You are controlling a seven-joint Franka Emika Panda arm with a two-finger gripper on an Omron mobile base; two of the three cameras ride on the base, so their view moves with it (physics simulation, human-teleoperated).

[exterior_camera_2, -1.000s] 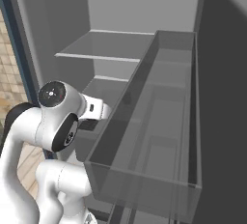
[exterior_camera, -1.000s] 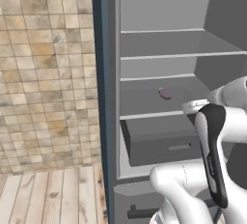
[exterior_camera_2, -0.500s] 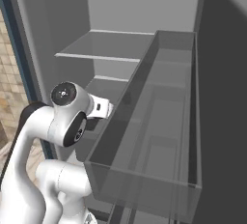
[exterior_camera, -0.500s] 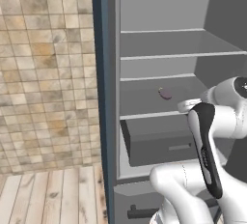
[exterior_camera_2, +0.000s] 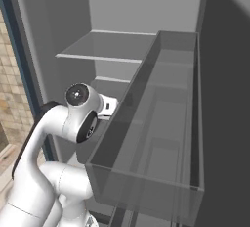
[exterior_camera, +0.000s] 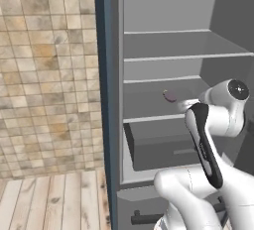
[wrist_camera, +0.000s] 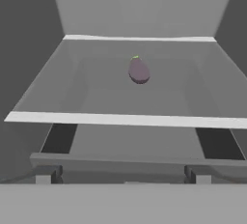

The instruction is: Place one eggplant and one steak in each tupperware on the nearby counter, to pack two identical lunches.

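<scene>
A small purple eggplant (exterior_camera: 169,96) lies alone on the middle shelf of the open fridge. In the hand view the eggplant (wrist_camera: 139,70) sits near the centre of that shelf, stem end up, well ahead of the hand. My gripper (exterior_camera: 182,104) reaches in at shelf height just right of the eggplant and is apart from it. Its jaws are open and hold nothing. The white hand (exterior_camera_2: 110,107) pokes past the arm's round joint toward the shelves. The steak, the tupperware and the counter are out of view.
Grey fridge shelves (exterior_camera: 163,57) stand above the eggplant, with a dark drawer (exterior_camera: 158,147) below. A clear door bin (exterior_camera_2: 161,138) juts out close on the right. The fridge's blue edge (exterior_camera: 101,100) borders a tiled wall (exterior_camera: 44,75) over wooden floor (exterior_camera: 49,199).
The arm has swung forward and its hand has moved left along the shelf, closer to the eggplant. The eggplant has not moved.
</scene>
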